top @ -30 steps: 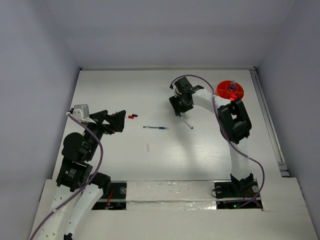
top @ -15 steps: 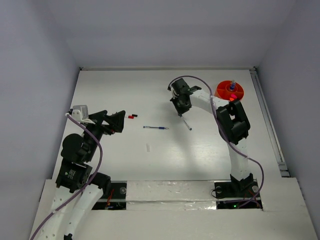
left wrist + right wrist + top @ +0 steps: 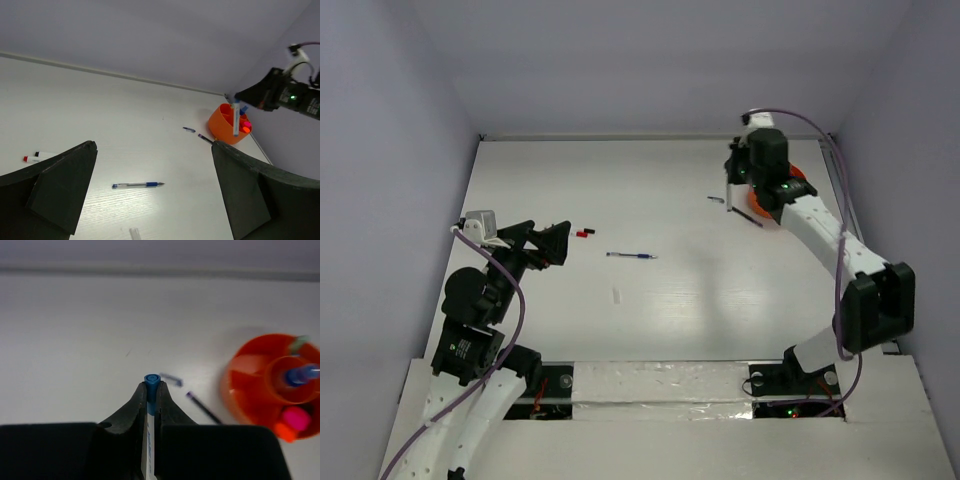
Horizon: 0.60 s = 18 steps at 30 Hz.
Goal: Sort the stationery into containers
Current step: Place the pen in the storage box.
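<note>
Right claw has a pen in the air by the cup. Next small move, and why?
Probably shift the right claw sideways until the blue-capped pen hangs over the orange cup. The claw is shut on the pen and holds it in the air, but in the right wrist view the cup lies off to the right, not beneath it. Letting go here would likely miss.

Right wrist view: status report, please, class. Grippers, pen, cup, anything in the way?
Right gripper shut on blue-capped pen, not yet in orange cup. Left gripper open, empty. Dark pen lies on table beside cup.
</note>
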Tool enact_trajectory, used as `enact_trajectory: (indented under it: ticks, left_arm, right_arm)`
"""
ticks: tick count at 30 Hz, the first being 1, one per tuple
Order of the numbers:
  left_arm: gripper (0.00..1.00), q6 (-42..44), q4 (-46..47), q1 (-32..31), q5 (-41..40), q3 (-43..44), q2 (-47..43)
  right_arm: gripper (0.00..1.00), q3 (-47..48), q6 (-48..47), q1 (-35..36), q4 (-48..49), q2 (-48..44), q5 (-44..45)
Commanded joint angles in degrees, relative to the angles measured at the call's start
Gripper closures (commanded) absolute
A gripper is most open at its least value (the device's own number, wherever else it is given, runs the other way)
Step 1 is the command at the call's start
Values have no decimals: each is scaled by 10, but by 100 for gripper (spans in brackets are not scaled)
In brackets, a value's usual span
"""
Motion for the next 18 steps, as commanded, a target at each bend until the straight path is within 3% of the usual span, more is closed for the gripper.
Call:
enact_trajectory:
  ticks: [1, 10, 18]
  left_arm:
    - [1, -1, 31, -2, 8, -4, -7]
    - [1, -1, 30, -2, 6, -4, -7]
    - [1, 0, 29, -2, 5, -3, -5]
  right_arm:
    - [100, -72, 20, -52, 159, -51, 100]
    - [100, -161, -45, -107, 442, -56, 151]
    - [100, -169, -147, -107, 552, -3, 118]
